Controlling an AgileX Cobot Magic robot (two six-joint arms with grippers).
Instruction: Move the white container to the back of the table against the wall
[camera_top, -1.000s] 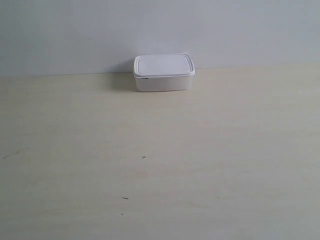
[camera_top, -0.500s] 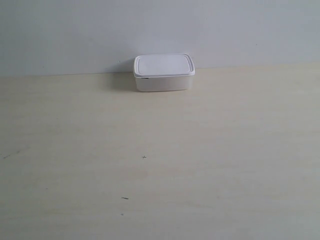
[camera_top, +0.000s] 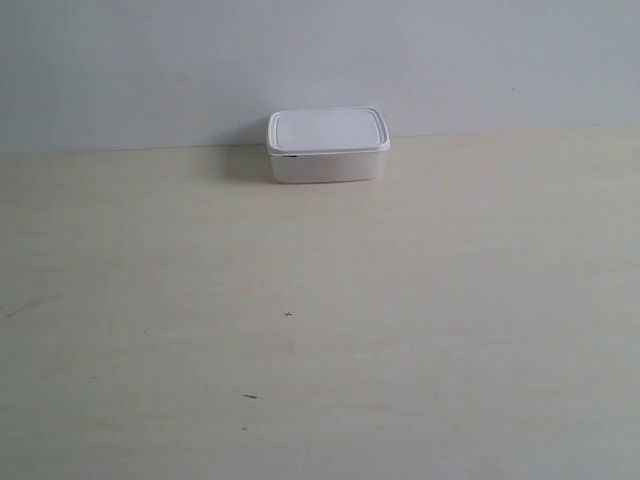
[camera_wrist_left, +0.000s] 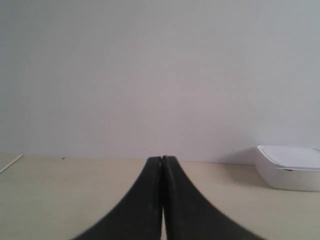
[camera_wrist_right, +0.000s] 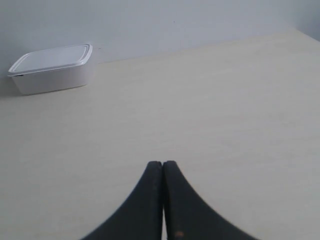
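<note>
Beige wood-grain table (camera_top: 400, 330) | white container (camera_top: 327, 145) by grey wall (camera_top: 150, 60) | left end effector (camera_wrist_left: 162, 160), right end effector (camera_wrist_right: 162, 164) both closed

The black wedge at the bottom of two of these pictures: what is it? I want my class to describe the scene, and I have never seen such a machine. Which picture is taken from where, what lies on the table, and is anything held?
This is a robot with two arms, each ending in a two-finger gripper. The wide picture comes from a camera off the arms, and neither arm shows in it. The other two come from cameras on the wrists. The black wedges are the left gripper and the right gripper, each with its fingers pressed together and holding nothing. On the table stands one lidded white container, at the back by the wall. A few dark specks mark the tabletop.
</note>
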